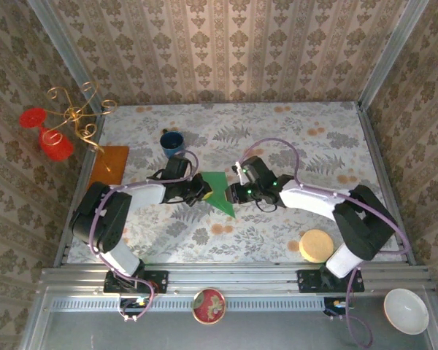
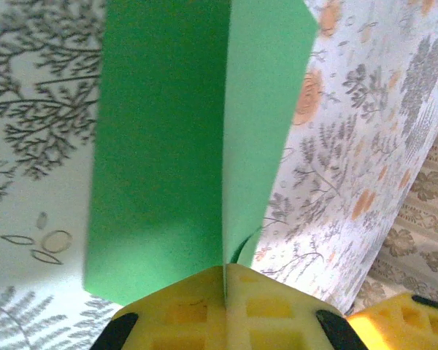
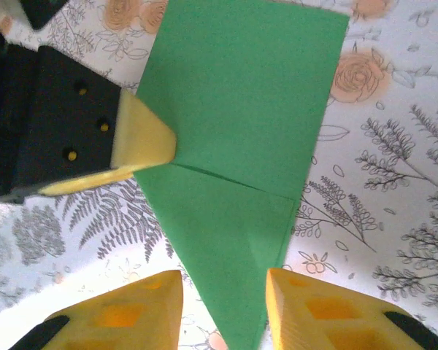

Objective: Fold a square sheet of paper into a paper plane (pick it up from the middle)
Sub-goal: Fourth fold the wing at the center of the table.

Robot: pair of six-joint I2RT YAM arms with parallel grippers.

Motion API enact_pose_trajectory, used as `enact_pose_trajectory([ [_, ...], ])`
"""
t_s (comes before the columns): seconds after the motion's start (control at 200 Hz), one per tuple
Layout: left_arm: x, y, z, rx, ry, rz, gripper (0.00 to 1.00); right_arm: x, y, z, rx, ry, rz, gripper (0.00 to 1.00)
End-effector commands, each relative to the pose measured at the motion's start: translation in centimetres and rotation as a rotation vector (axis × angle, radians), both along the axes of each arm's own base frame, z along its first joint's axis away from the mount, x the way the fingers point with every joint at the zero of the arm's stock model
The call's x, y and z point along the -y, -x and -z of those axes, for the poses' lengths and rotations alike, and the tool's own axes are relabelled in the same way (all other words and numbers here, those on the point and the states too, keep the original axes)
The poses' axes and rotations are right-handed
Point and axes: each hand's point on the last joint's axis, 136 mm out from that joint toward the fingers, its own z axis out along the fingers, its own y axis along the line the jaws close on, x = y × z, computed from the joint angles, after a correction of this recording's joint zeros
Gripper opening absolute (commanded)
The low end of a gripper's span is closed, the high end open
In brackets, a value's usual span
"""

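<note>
The bright green sheet of paper [image 1: 217,189] lies mid-table, folded so that one end narrows to a point [image 1: 232,214]. In the left wrist view my left gripper [image 2: 225,281] is shut on the paper's edge, and a raised flap of green paper [image 2: 266,109] stands up from the pinch. The left gripper [image 1: 201,191] sits at the sheet's left side. My right gripper [image 3: 223,306] is open, and its yellow fingers [image 3: 135,310] straddle the pointed end of the green paper [image 3: 233,219] just above it. The left gripper's finger [image 3: 142,142] touches the paper's edge in the right wrist view.
A blue mug [image 1: 172,142] stands behind the left gripper. An orange-brown sheet [image 1: 109,164] lies at the left edge beside a gold stand with red glasses [image 1: 71,117]. A round tan disc [image 1: 316,246] lies near the right arm's base. Two bowls [image 1: 208,305] [image 1: 406,310] sit off the table's front.
</note>
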Motion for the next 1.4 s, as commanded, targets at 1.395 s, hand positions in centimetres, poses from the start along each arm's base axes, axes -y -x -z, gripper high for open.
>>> enact_pose_trajectory([
  [1.395,1.2,-0.5,-0.9,-0.038,-0.052,-0.013,0.04,-1.7,0.6,5.0,0.293,0.462,-0.099,0.21],
])
